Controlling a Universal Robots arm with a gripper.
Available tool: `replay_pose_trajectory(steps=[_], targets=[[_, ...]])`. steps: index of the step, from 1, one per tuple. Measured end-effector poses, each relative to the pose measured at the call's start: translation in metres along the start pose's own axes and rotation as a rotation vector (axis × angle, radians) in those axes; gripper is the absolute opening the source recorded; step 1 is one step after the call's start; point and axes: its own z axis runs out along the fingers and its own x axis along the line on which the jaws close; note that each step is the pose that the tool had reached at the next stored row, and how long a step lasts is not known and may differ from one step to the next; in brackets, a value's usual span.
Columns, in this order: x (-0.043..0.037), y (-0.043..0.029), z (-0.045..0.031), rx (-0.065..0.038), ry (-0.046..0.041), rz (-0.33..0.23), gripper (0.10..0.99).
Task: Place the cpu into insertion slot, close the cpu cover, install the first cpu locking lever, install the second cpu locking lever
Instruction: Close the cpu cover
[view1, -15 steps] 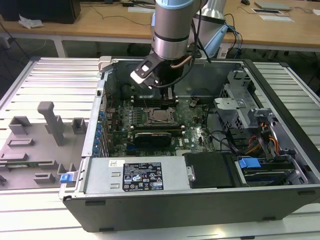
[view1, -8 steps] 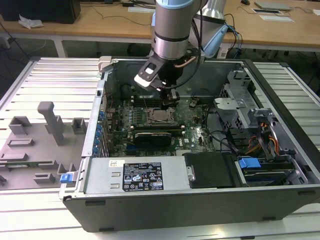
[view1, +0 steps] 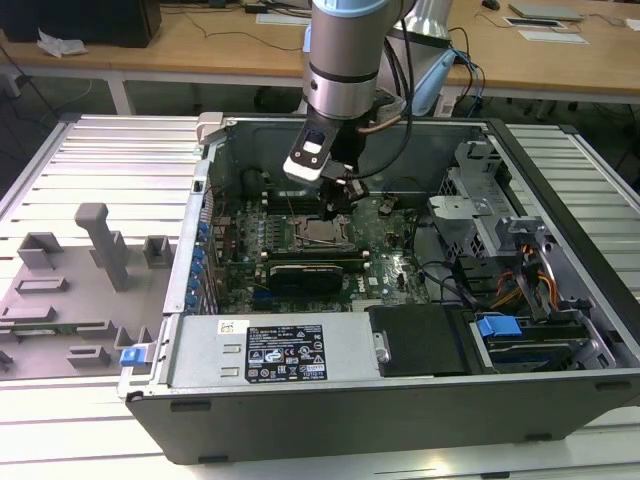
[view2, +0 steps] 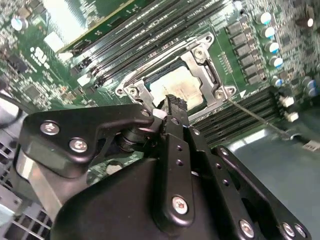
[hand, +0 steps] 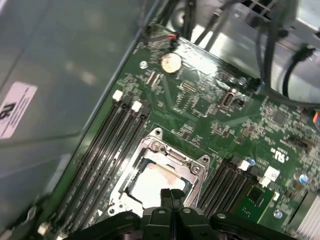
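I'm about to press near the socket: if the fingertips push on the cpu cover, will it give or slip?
The cpu cover is a thin metal frame, so it will probably flex slightly rather than feel rigid. Its shiny surface suggests the shut gripper could skid. It lies flat around the cpu, so tipping seems unlikely.

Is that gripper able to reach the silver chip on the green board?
Probably yes: the gripper hangs close above the cpu with nothing between them, and the window of the cpu cover leaves the chip's top bare.
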Motion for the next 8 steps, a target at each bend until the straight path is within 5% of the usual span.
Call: replay_pose_trajectory(steps=[8], targets=[[0.0000,0.0000,0.0000,0.005,-0.0030,-0.196,0.106]])
